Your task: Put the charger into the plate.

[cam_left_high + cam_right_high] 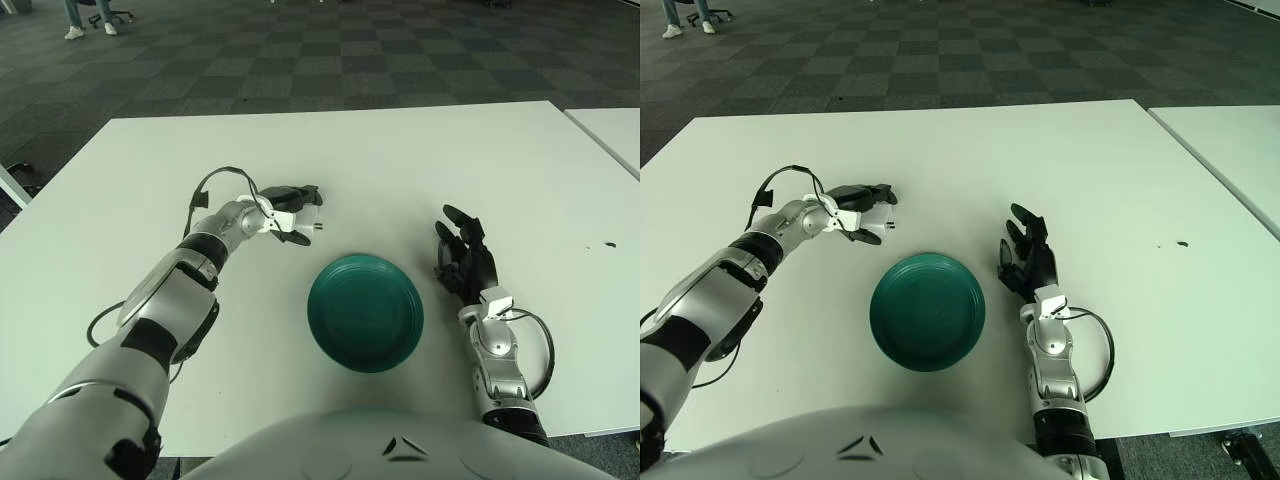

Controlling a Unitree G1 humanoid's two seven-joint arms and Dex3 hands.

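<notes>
Nearest the camera, the robot's pale rounded chest fills the bottom edge of both views. Just beyond it a dark teal plate [365, 312] sits on the white worktop [400, 160], holding nothing. To the plate's right, the right robot hand [464, 260] shows near the rim but apart from it, palm side facing the plate, its black fingers [1025, 232] spread upward and holding nothing; its silver forearm runs back toward the body with a black cable looped beside the wrist. Farther out and to the left, the left arm reaches forward and inward, elbow bent, a black cable arching over the wrist. The left robot hand [293, 212] is just beyond the plate's far left rim, fingers curled around a small white charger [310, 218]; whether hand or charger touches the worktop cannot be told. The charger is outside the plate. The left eye view shows a second white table [612, 130] at far right as a narrow strip, while the right eye view shows much more of it, plus a small dark speck [1181, 243] on the main worktop's right side. At the far top left, feet of a person [88, 22] stand on the dark chequered carpet floor [300, 60].
</notes>
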